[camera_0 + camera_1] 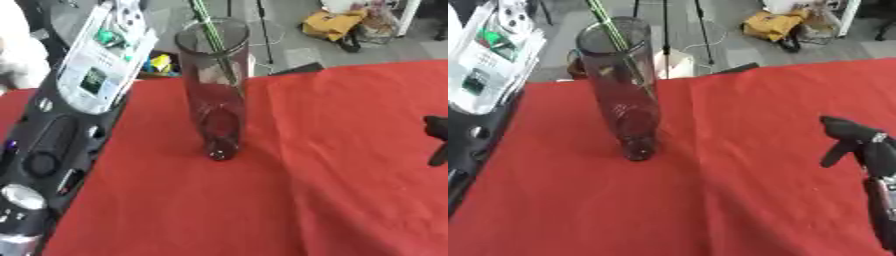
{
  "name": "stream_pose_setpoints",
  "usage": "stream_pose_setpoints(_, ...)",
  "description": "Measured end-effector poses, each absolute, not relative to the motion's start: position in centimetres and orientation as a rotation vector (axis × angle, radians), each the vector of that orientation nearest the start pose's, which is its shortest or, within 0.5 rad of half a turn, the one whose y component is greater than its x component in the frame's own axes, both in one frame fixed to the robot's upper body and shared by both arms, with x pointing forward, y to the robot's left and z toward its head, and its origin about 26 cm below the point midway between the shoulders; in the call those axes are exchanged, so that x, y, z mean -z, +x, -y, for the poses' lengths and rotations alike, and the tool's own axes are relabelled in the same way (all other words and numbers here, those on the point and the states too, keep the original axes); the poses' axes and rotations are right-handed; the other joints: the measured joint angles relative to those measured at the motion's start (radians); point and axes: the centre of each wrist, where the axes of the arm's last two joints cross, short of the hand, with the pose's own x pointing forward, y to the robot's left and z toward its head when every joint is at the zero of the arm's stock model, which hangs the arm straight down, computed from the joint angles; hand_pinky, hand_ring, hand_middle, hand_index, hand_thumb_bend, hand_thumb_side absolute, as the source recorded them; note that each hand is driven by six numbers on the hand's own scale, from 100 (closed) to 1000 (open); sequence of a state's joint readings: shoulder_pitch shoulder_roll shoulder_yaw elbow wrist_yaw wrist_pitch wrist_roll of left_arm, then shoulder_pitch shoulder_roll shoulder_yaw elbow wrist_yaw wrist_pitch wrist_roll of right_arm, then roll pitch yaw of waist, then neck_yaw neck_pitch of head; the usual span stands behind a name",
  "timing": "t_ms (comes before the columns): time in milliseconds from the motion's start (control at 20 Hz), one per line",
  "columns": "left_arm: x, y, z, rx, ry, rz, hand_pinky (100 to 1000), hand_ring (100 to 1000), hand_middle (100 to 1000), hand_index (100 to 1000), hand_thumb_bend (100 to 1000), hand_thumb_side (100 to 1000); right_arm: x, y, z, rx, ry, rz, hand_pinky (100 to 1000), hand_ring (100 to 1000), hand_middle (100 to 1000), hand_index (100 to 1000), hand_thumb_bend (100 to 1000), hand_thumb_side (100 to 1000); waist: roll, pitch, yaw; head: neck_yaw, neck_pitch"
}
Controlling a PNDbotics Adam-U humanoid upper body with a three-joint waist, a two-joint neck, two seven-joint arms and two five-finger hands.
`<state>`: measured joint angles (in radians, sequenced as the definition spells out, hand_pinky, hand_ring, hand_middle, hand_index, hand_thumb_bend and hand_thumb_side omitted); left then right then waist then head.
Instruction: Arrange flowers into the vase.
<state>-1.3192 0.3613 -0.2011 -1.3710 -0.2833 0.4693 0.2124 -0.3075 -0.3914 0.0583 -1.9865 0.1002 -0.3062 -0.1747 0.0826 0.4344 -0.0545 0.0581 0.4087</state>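
red cloth (737,200) covers the table; a smoky glass vase (623,90) stands near its far edge, long axis upright and leaning slightly in view, with green stems (604,17) already rising from its mouth. right hand (852,140) shows at the right border, well apart from the vase, which lies to its left; it holds nothing, fingers drooping and relaxed. left hand is out of view; only its dark arm (44,165) shows. left hand is judged the nearer.

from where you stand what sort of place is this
Probably a lab or demo room: a table under a red cloth holding a glass vase, tripod legs and a yellow bag on the grey floor behind.
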Motion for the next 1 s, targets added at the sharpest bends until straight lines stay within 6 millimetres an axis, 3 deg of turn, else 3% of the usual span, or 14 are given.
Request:
stream_pose_setpoints(500, -41.8, 39.8, -13.8, 0.548, 0.783, 2.203, 535, 582, 607, 652, 100, 981, -20.0, 30.1, 25.6, -0.390, -0.265, 2.592, 843, 840, 403, 753, 100, 1000, -0.005, -0.002, 0.005, -0.007, 0.000)
stream_pose_setpoints(850, -41.7, 39.9, -14.1, 0.611, 0.818, 2.189, 544, 590, 613, 662, 100, 980, -19.9, 30.1, 25.5, -0.382, -0.263, 2.590, 844, 840, 402, 753, 100, 1000, -0.005, -0.002, 0.005, -0.008, 0.000)
stream_pose_setpoints(1000, -41.6, 40.0, -14.2, 0.633, 0.824, 2.187, 588, 643, 670, 743, 100, 989, -19.9, 30.1, 25.5, -0.382, -0.263, 2.590, 844, 841, 401, 754, 100, 1000, -0.005, -0.002, 0.005, -0.008, 0.000)
